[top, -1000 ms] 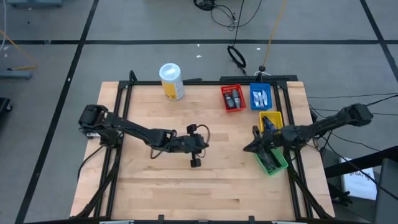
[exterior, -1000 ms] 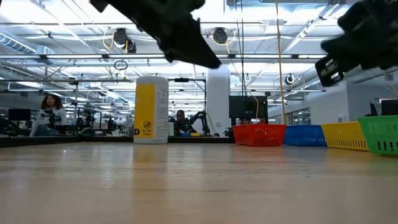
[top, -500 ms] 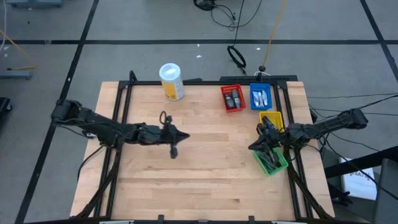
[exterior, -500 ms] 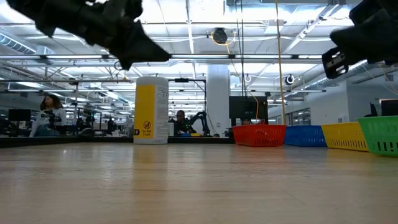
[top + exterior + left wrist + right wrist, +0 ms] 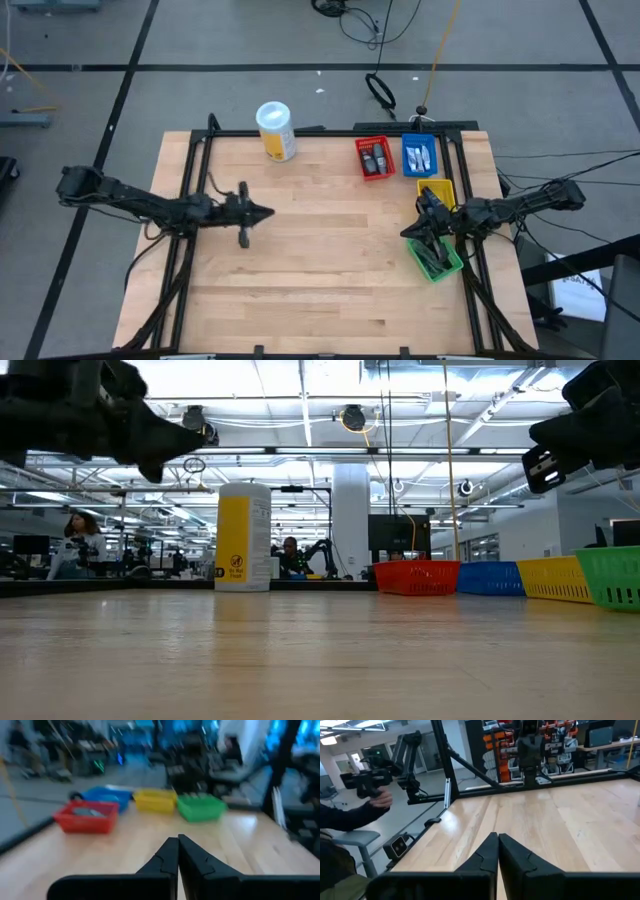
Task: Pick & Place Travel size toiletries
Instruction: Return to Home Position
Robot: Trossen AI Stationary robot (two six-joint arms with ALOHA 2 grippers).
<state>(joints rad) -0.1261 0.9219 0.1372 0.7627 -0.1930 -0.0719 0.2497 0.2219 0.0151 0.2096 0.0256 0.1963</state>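
Note:
The travel size toiletries lie in small bins at the table's far right: dark ones in the red bin, pale ones in the blue bin, and more dark ones in the green bin. My left gripper hangs shut and level over the left half of the table, pointing toward the bins; its shut fingertips hold nothing. My right gripper is shut and level beside the yellow bin and the green bin, and it holds nothing.
A tall white canister with a yellow label stands at the far edge, left of the bins. Bare wood lies across the table's middle and near side. Beyond the table a person's hand holds a device.
My left gripper has drawn back from the table's middle toward the left edge, tipping from a downward slant to level, and has stayed shut. My right gripper has eased slightly toward the right edge. Nothing on the table has moved.

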